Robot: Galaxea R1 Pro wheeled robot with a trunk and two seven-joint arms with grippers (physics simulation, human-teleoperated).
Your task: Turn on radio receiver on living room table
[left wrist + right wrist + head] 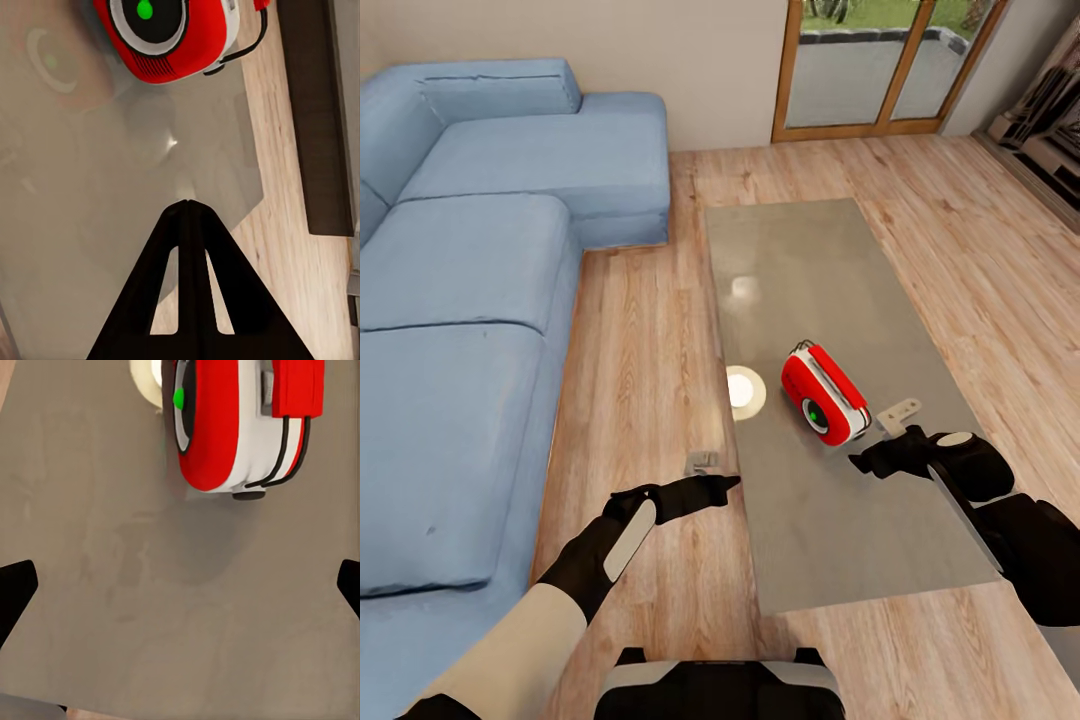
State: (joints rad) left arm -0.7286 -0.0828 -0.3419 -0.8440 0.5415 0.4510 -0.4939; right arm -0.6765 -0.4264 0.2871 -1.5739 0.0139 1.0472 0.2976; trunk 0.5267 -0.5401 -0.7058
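Nearby, radio receiver [824, 392] sits on table [810, 260], sofa [480, 280] beside; left jaws clenched, right jaws released.

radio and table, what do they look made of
Radio: looks like glossy red plastic with white trim, judging by its smooth moulded, rounded shell. Table: smooth grey-beige top, maybe polished stone or lacquer; it mirrors the radio and a lamp glow.

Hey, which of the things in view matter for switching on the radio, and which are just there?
For the job:
radio receiver
coffee table
right pincer, open beside the radio
left pincer, shut

Just there:
blue sofa
glass doors
wood floor
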